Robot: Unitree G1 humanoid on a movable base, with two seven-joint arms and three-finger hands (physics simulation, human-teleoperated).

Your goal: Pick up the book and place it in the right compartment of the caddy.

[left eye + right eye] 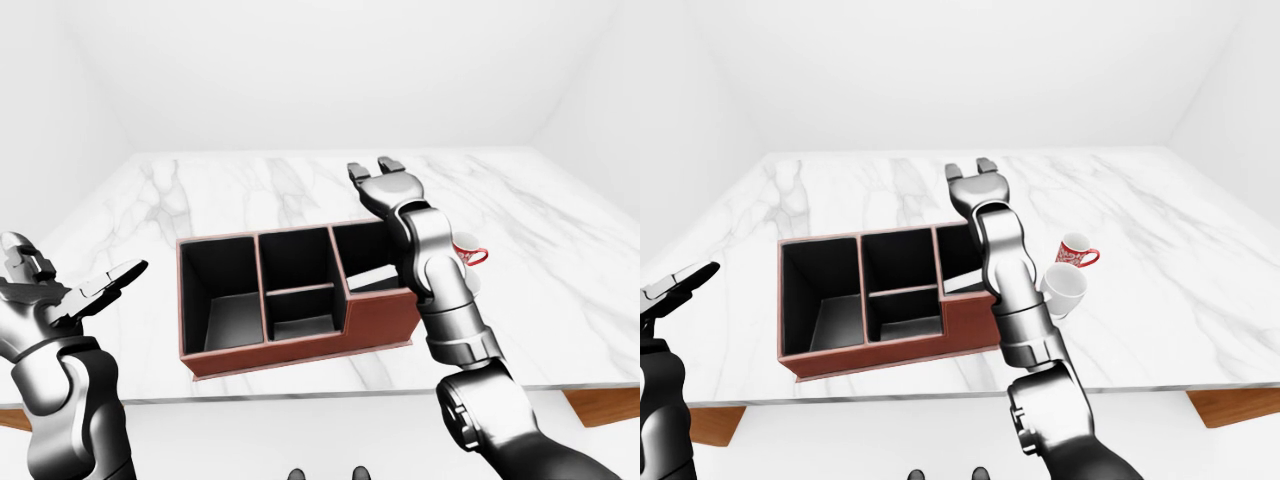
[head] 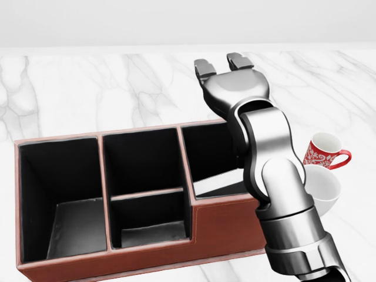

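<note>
The book (image 2: 214,185) lies tilted inside the right compartment of the caddy (image 2: 226,226), one end propped on the wall; the right hand (image 2: 226,66) hangs above the caddy's far edge with fingers spread and empty; the left hand (image 1: 95,290) is open too, off the marble counter's (image 2: 70,88) left edge. The risk, I judge: the forearm clipping the caddy wall or the white cup (image 2: 323,188) and red mug (image 2: 324,151) beside it when it draws away; no writing is legible anywhere, only the mug's white pattern.

Right hand (image 2: 223,63) raised, fingers apparently spread, empty.
</note>
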